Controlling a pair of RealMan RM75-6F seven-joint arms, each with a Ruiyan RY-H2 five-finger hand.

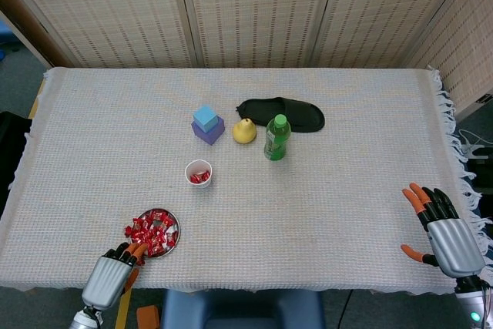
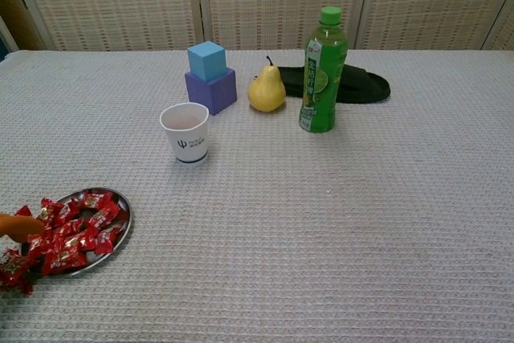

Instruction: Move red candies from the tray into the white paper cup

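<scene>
Head view: your left hand (image 1: 110,276) has its fingers (image 1: 132,250) curled onto the candies (image 1: 152,232) in the tray (image 1: 174,236); whether they grip one, you cannot tell. Right hand (image 1: 447,232) lies spread, empty. Cup (image 1: 199,172) stands beyond the tray.

Red candies (image 1: 152,232) fill a silver tray (image 2: 122,208) beside a white paper cup (image 2: 185,132) with a dark blue logo; a light-blue cube (image 2: 207,60) tops a purple block (image 2: 211,89), near a yellow pear (image 2: 266,89), green bottle (image 2: 322,71) and black slipper (image 1: 282,113) on pale woven cloth (image 1: 347,182).
</scene>
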